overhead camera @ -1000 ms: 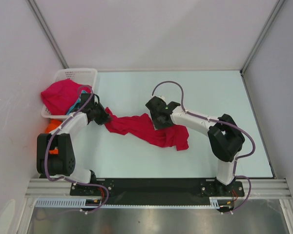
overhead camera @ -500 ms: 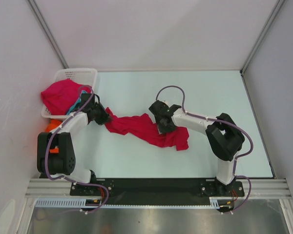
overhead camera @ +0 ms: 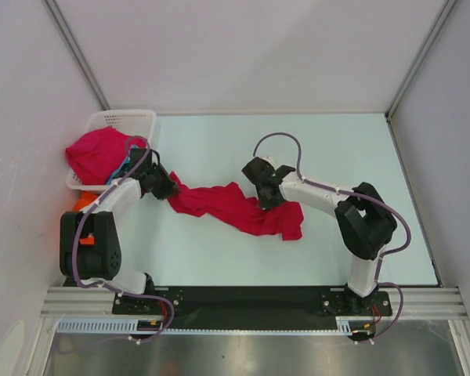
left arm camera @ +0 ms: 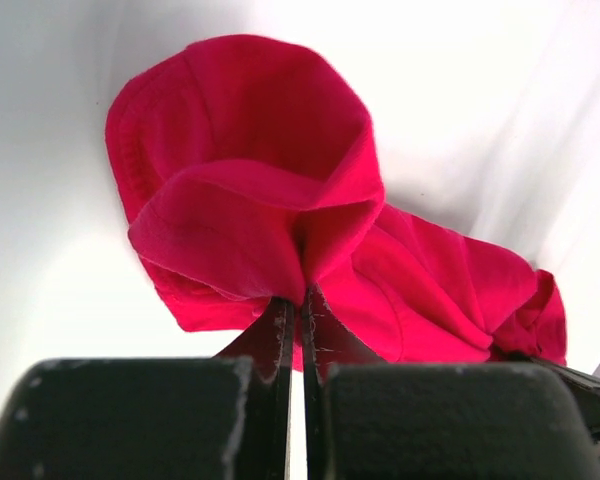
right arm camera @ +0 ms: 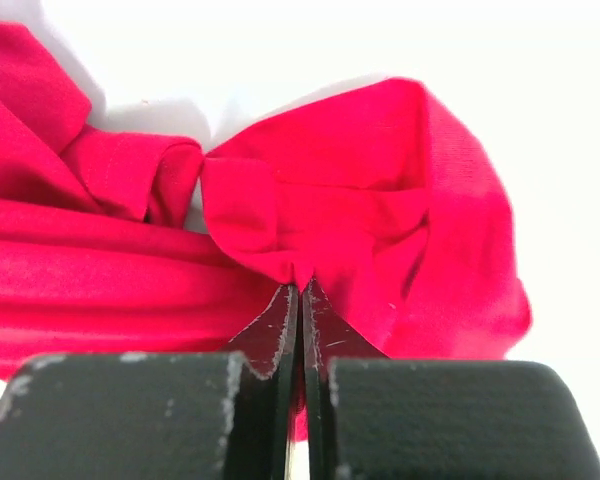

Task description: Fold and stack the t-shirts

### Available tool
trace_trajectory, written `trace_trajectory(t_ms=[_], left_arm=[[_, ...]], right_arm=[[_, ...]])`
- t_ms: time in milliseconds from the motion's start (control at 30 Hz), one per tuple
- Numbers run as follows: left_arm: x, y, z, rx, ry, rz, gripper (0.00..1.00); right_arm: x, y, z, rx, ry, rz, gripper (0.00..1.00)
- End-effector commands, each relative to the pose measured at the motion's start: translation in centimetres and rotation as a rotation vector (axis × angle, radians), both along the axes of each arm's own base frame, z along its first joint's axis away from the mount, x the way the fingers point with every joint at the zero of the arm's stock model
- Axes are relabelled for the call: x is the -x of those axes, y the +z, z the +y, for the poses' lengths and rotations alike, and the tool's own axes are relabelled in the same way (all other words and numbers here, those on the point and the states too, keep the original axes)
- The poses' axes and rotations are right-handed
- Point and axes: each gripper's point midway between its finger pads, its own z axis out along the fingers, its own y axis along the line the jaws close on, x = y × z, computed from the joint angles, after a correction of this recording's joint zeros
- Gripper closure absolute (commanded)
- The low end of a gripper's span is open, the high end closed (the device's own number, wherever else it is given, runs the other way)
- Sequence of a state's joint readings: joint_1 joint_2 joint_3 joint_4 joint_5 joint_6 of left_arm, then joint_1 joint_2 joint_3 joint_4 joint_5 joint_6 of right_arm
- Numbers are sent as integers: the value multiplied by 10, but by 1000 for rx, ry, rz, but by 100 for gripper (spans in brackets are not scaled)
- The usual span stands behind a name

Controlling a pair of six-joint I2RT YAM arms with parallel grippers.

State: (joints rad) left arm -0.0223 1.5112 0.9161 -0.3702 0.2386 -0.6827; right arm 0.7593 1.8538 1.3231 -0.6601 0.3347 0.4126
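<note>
Table (overhead camera: 211, 145): pale, with both arms reaching in from the near edge.
Red shirt (overhead camera: 235, 210): lies crumpled in a long strip across the table's middle, stretched between the two arms, not yet spread or folded.
Basket (overhead camera: 129, 119): sits at the far left, a second red shirt (overhead camera: 94, 153) heaped over it, teal cloth (overhead camera: 124, 168) and orange cloth (overhead camera: 81, 204) peeking out beside.
Right claw (right arm camera: 300, 290): a moment ago it was apart above the strip. Now it is pinched together on a fold near the right end.
Left claw (left arm camera: 298, 298): clamped on the bunched cloth at the left end.
Meaning: both ends look gripped, so I'd guess pulling the shirt flat comes next.
</note>
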Motion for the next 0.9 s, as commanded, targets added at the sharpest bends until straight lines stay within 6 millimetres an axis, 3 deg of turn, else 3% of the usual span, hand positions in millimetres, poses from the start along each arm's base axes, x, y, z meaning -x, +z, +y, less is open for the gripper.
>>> trace_trajectory(t_ms=[0, 33, 133, 167, 200, 267, 333, 367, 433, 467, 567, 700, 867], left_arm=[[-22, 40, 3, -26, -19, -96, 100], [-19, 44, 4, -30, -22, -83, 100], [-24, 79, 10, -48, -33, -135, 100], [-32, 105, 23, -54, -3, -195, 100], [-33, 119, 27, -57, -5, -222, 100], [-34, 158, 38, -57, 14, -289, 100], [-28, 182, 38, -38, -4, -317, 100], [-30, 207, 39, -36, -9, -364, 100], [-22, 226, 31, -14, -48, -379, 100], [-21, 247, 29, -5, -59, -420, 100], [-8, 284, 15, 51, -105, -493, 100], [13, 325, 3, 92, -150, -570, 100], [41, 360, -5, 119, -165, -646, 100]], right_arm=[[-32, 73, -9, -12, -23, -197, 100], [-34, 89, -17, -13, -38, -222, 100], [-43, 136, -38, -18, -74, -320, 100], [-48, 149, -52, -15, -105, -348, 100], [-49, 160, -60, -19, -120, -372, 100], [-49, 197, -84, -37, -164, -448, 100], [-48, 228, -104, -33, -203, -514, 100], [-44, 246, -115, -42, -227, -556, 100], [-39, 279, -132, -35, -264, -627, 100], [-33, 296, -139, -47, -279, -665, 100], [-21, 334, -155, -65, -320, -742, 100], [6, 375, -173, -114, -356, -830, 100], [29, 400, -183, -150, -380, -892, 100]])
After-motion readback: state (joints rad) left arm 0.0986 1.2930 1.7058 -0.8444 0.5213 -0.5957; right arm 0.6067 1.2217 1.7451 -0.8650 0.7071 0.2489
